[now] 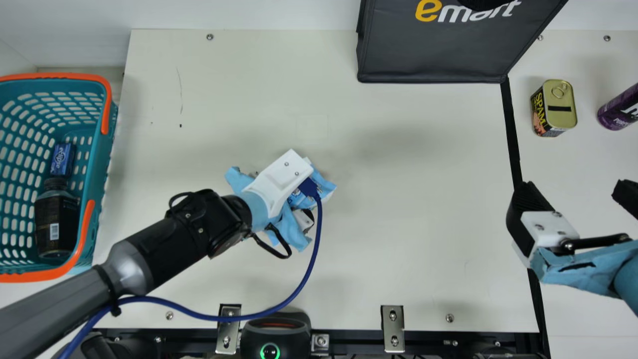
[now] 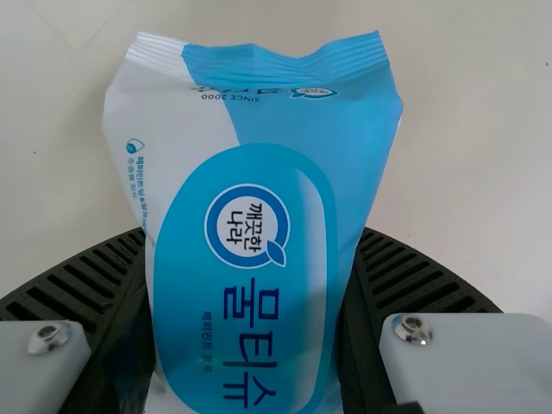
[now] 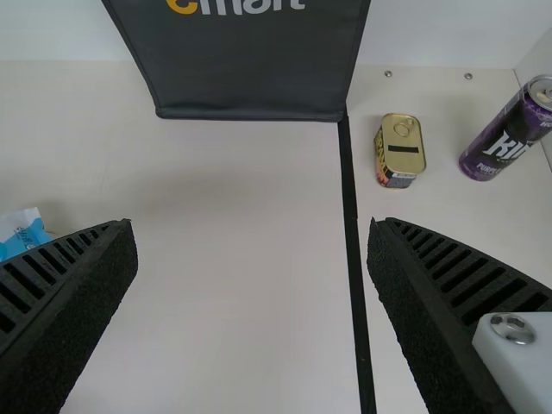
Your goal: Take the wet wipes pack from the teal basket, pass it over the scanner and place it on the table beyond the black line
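Gripping the wet wipes pack [image 2: 246, 302] by its sides, the L gripper [image 1: 303, 218] has it just L of ctr in the main view, over the cream table [image 1: 398, 224], L of the black line [image 1: 511, 129]. Scanner [image 1: 276, 329] is at btm edge, L of ctr (green ring lit, btw). R gripper [image 1: 573, 192] is spread wide, nothing between its fingers, at R edge near the line. Dark bag [image 1: 428, 55] up top, R of ctr; gold-topped tin [image 1: 560, 107] & purple can [image 1: 619, 110] upper R. Teal basket [image 1: 105, 159], far L, holds a dark bottle [image 1: 56, 219] + small blue packet [image 1: 62, 159].
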`<state>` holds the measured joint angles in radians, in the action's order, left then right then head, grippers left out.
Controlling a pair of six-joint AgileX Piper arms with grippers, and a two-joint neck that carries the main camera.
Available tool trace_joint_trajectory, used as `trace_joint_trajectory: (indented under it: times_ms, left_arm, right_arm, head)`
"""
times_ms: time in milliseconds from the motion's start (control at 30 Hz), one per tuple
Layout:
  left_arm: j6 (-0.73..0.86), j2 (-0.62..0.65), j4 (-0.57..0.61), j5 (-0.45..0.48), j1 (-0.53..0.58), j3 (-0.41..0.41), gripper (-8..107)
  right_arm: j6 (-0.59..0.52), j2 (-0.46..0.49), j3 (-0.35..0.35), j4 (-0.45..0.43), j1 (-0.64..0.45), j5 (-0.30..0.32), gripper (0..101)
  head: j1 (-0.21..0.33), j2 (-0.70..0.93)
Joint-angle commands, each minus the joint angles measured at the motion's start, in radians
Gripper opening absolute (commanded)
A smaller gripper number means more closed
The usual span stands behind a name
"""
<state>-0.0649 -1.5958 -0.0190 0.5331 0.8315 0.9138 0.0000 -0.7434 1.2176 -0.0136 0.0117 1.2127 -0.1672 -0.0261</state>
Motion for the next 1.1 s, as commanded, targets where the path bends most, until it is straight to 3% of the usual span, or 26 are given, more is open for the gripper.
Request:
trace_joint_trajectory:
  times_ms: [0,567,1067]
  left_arm:
    - [-0.005,-0.004,0.006,0.008,-0.001,0.008,-8]
    - [-0.262,-0.125,0.017,0.149,0.030,0.209,-8]
    - [-0.485,-0.290,-0.004,0.166,0.085,0.412,-8]
  right_arm:
    - [0.000,0.000,0.000,0.000,0.000,0.000,95]
    - [0.000,0.000,0.000,0.000,0.000,0.000,95]
    - [0.000,0.000,0.000,0.000,0.000,-0.001,95]
  head:
    - [0.029,-0.001]
    - [0.029,-0.001]
    - [0.029,-0.001]
